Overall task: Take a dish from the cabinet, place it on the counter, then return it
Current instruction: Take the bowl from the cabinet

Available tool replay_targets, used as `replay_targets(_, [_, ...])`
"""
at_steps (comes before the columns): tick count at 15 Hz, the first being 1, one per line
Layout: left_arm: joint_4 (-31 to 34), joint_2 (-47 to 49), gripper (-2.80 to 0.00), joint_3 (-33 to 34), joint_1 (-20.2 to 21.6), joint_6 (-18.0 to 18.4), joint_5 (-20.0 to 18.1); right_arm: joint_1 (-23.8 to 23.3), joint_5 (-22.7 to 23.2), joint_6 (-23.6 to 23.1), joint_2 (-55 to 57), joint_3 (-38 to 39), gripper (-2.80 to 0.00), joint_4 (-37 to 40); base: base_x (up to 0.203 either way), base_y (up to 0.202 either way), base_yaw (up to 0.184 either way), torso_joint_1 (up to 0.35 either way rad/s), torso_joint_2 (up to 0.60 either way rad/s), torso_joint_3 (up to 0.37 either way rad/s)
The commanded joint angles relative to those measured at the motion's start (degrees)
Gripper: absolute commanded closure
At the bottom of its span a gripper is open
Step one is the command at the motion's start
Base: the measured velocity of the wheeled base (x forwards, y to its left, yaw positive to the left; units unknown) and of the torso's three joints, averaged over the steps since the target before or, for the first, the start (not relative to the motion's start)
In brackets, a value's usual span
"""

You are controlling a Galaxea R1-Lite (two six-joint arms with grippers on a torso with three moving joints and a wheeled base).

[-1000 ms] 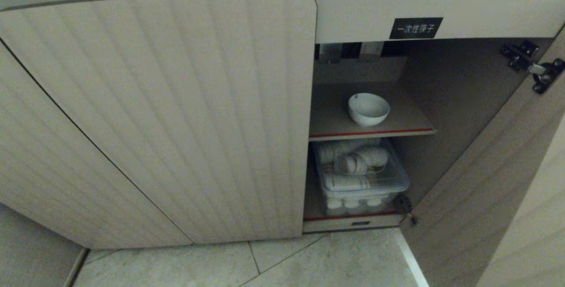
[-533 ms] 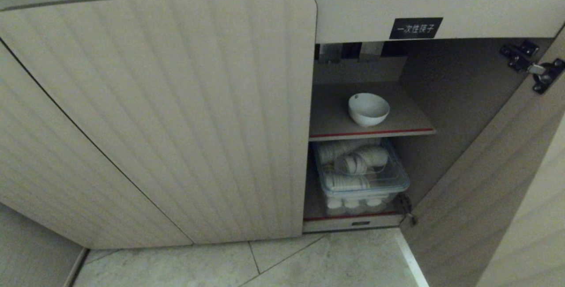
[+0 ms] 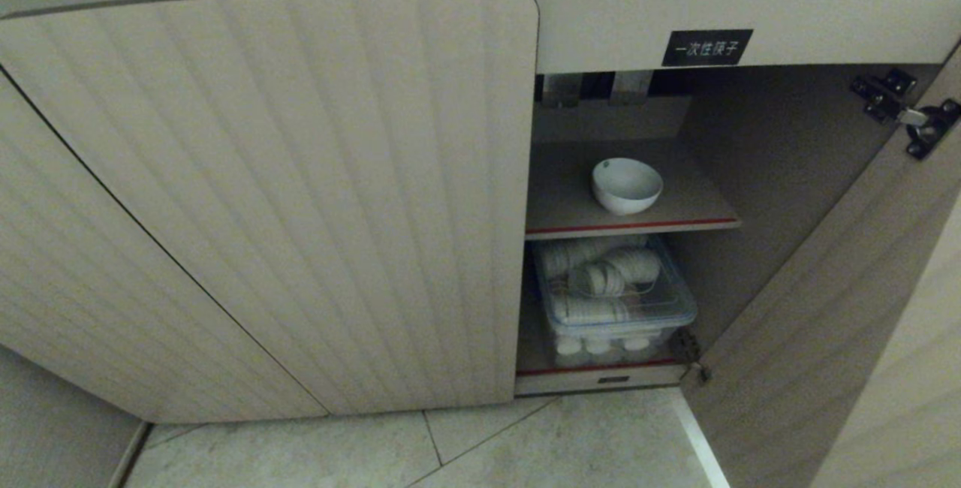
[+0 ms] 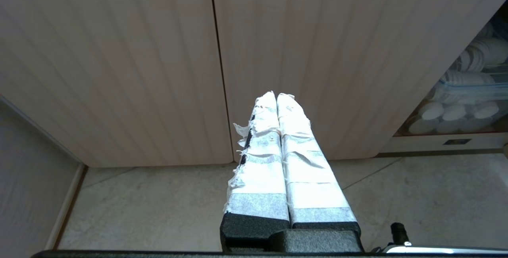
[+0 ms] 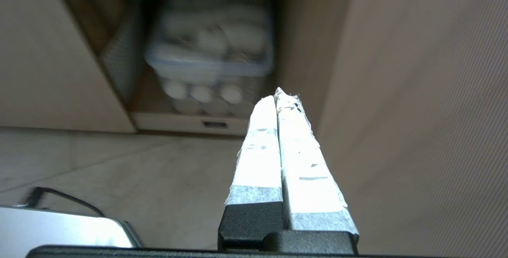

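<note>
Right pincer (image 5: 276, 93) pinched empty | left pincer (image 4: 276, 96) too | we see bowl (image 3: 627, 185) on shelf (image 3: 698, 206), door (image 3: 826, 308) open.

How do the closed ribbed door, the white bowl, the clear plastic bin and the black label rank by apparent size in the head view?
1. Closed ribbed door
2. Clear plastic bin
3. White bowl
4. Black label, close to the bowl in apparent size, so these two are uncertain.
</note>
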Motion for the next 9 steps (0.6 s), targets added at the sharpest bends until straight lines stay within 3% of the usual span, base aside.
replay_targets(1, [-0.02, -0.02, 0.00, 0.07, -0.01, -0.04, 0.02, 0.03, 2.97, -0.13, 3.16, -5.15, 0.00, 2.87, 0.000, 0.000, 0.000, 0.000, 0.00, 0.000])
replay_targets(5, [-0.02, -0.02, 0.00, 0.02, -0.01, -0.04, 0.02, 0.58, 7.72, -0.23, 11.46, -10.85, 0.00, 4.37, 0.000, 0.000, 0.000, 0.000, 0.00, 0.000])
replay_targets(9, [-0.02, -0.02, 0.00, 0.02, -0.01, -0.04, 0.02, 6.33, 9.61, -0.04, 25.01, -13.32, 0.00, -0.48, 0.000, 0.000, 0.000, 0.000, 0.00, 0.000])
